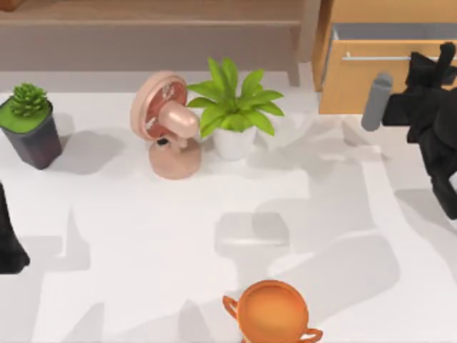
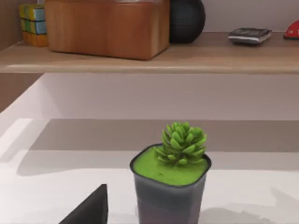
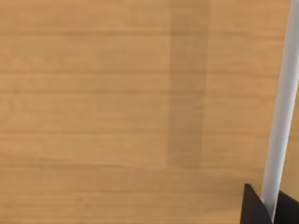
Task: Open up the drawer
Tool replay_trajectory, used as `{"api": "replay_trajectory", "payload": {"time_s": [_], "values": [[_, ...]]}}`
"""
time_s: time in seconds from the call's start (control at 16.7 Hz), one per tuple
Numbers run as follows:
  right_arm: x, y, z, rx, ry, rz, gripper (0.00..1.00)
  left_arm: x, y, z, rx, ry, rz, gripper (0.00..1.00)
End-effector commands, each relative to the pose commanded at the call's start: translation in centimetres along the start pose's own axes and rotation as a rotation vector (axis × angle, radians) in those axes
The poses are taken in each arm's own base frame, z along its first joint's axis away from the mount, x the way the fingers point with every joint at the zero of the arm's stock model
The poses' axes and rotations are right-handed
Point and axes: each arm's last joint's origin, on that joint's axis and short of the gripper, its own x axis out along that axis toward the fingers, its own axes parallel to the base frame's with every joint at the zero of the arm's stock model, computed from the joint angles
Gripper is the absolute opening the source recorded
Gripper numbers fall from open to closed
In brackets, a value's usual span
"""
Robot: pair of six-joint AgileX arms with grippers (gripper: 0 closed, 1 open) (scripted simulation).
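Observation:
The drawer [image 1: 371, 89] is at the back right of the table, a light orange-tan front with a thin silver bar handle [image 1: 378, 57]. It stands pulled out a little, and a strip of its inside shows behind the front. My right gripper [image 1: 444, 58] is at the right end of the handle. In the right wrist view the drawer front [image 3: 117, 107] is very close, and my right gripper [image 3: 271, 207] has a black fingertip on each side of the handle [image 3: 282, 107], shut on it. My left gripper [image 1: 11, 246] is parked at the table's left edge.
A succulent in a dark pot [image 1: 30, 125] [image 2: 170, 182] stands at the back left. A pink fan [image 1: 168, 125] and a leafy plant in a white pot [image 1: 232, 114] stand mid-back. An orange cup [image 1: 273, 314] is at the front edge. The shelf unit [image 1: 143, 28] [image 2: 187, 58] runs along the back.

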Motion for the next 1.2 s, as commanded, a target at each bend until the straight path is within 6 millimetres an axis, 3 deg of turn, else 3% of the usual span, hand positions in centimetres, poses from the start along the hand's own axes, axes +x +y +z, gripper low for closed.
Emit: {"api": "replay_trajectory", "payload": {"time_s": [0.18,0.54,0.9,1.2], "values": [[-1.7,-0.1,0.1,-0.001,-0.002,-0.010,0.00,0.0,0.0,0.0,0.000,0.000,0.000,1.00],[-2.0,-0.3,0.1,0.003,-0.002,-0.019,0.00,0.0,0.0,0.0,0.000,0.000,0.000,1.00],[-7.1,0.5,-0.2,-0.007,0.003,0.015,0.00,0.0,0.0,0.0,0.000,0.000,0.000,1.00],[-8.0,0.0,0.0,-0.001,0.000,-0.007,0.00,0.0,0.0,0.0,0.000,0.000,0.000,1.00]]}}
